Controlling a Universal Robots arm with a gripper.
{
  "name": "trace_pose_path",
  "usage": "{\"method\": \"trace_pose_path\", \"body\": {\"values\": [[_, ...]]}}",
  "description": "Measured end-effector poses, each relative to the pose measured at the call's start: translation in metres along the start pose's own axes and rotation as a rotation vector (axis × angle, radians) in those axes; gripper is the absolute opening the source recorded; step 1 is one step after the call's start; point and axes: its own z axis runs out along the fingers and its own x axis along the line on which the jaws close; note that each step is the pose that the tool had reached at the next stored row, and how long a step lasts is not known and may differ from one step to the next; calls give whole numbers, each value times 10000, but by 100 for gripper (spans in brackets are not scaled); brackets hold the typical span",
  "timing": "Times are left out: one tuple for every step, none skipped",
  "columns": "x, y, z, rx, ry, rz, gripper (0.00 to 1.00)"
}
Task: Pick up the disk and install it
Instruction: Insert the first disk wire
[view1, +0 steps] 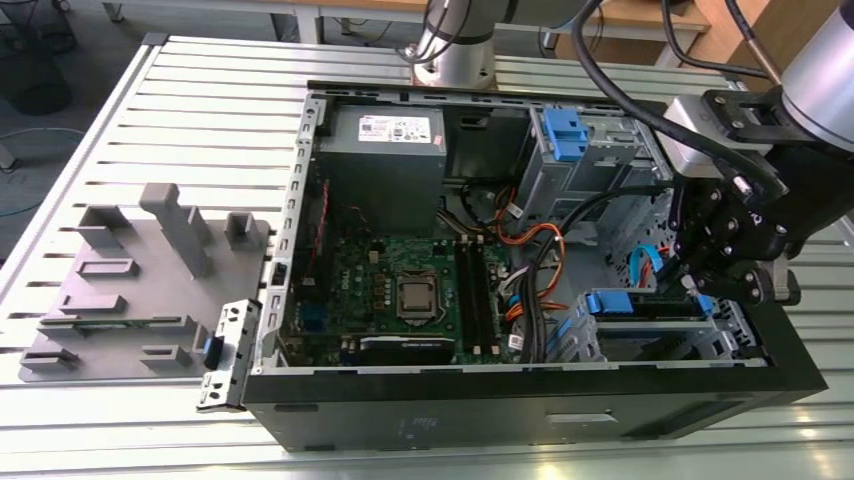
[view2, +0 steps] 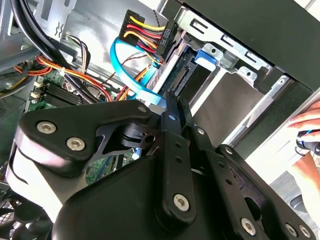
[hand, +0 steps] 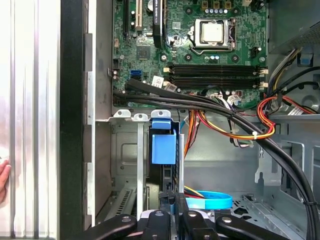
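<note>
The disk (view1: 650, 305) stands on edge in the drive bay at the case's corner, on the exterior view's right, with its blue carrier handle (view1: 607, 301) facing the motherboard. My gripper (view1: 705, 284) hangs over the disk's far end. In the first wrist view the blue handle (hand: 163, 148) sits in the bay slot, and my gripper (hand: 167, 174) points at the disk just behind it. In the second wrist view the gripper (view2: 173, 98) is nearly shut, its fingers closed with something thin between them. The tips reach the disk's silver side (view2: 162, 75) near its connector.
The open computer case (view1: 534, 400) lies on a slatted metal table (view1: 200, 100). Orange, red and black cables (hand: 235, 127) and blue data cables (view2: 125, 65) run close to the bay. A grey power supply (view1: 387, 135) and a drive cage with a blue handle (view1: 567, 135) sit at the back. A hand (view2: 307, 127) is beside the case.
</note>
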Motion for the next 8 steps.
{"method": "trace_pose_path", "body": {"values": [[0, 0, 1, 2, 0, 0, 16], [0, 1, 10, 11, -5, 0, 16], [0, 3, 21, 34, -4, 2, 16], [0, 5, 28, 61, -2, 1, 16], [0, 5, 30, 74, 0, 0, 16], [0, 5, 30, 74, 1, 0, 16], [0, 5, 30, 75, 2, -1, 16], [0, 5, 31, 75, 1, -1, 16]]}}
